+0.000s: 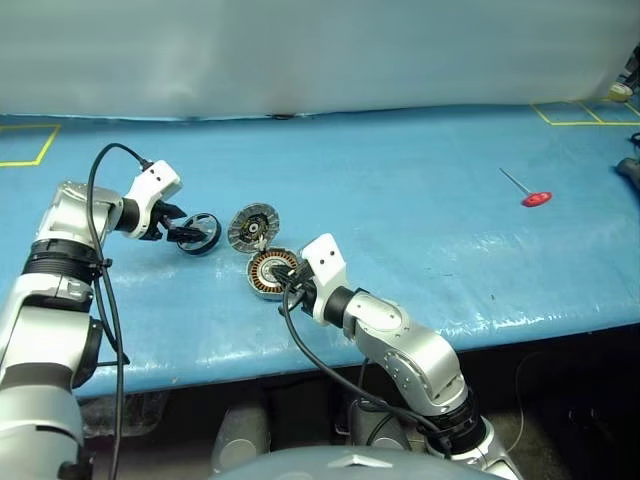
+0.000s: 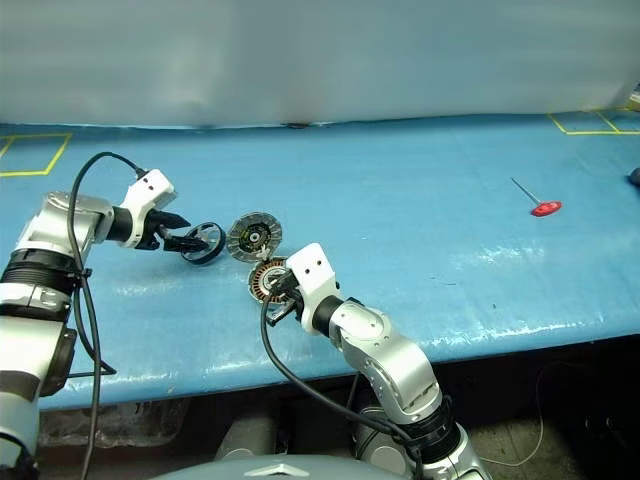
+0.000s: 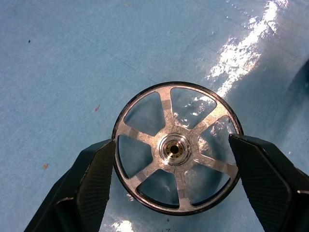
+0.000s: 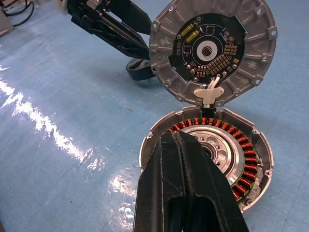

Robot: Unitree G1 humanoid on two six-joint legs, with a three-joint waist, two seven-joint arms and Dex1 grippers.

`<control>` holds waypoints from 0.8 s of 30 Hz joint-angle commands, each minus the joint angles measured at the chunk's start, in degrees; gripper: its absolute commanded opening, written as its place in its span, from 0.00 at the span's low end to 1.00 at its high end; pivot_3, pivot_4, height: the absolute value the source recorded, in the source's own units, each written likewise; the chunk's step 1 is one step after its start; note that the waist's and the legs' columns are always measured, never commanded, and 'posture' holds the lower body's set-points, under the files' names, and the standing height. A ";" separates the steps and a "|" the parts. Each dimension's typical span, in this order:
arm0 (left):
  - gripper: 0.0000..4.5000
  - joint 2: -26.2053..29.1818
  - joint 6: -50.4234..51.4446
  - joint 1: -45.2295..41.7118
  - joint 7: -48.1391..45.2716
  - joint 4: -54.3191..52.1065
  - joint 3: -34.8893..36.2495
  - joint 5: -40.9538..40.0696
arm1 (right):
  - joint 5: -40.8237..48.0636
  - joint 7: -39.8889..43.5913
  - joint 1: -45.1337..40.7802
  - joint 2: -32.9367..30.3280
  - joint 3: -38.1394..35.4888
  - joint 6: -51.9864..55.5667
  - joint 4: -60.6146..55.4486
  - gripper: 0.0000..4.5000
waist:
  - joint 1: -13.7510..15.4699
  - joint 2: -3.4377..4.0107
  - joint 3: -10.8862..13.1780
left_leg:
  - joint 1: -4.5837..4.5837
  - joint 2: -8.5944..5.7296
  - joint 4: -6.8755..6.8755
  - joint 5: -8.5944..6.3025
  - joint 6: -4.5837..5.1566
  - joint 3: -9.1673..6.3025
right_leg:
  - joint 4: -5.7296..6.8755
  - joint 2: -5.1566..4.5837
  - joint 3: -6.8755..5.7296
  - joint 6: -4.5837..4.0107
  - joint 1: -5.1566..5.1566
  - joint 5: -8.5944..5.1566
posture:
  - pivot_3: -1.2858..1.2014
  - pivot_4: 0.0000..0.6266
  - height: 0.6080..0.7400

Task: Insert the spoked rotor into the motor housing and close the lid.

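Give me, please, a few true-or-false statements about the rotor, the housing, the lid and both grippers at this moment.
1. The left gripper has open fingers on either side of the spoked rotor. True.
2. The spoked rotor already sits inside the motor housing. False: it lies on the blue table, apart from the housing.
3. The lid is open, its inner face showing. True.
4. The right gripper is wide open. False: its fingers are shut, over the housing's middle.
5. A red-handled tool lies inside the housing. False: it lies far off on the table.
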 commanded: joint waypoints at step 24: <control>0.91 -0.81 -1.16 -0.87 -1.51 1.11 0.07 3.76 | -0.15 -0.68 0.37 0.67 -0.34 -1.25 -2.62 0.00 | 0.00 -0.01 0.00 | 0.00 0.00 0.00 0.00 0.00 -0.01 | 0.00 0.00 0.00 0.00 0.00 0.00 | 0.52 0.24 1.00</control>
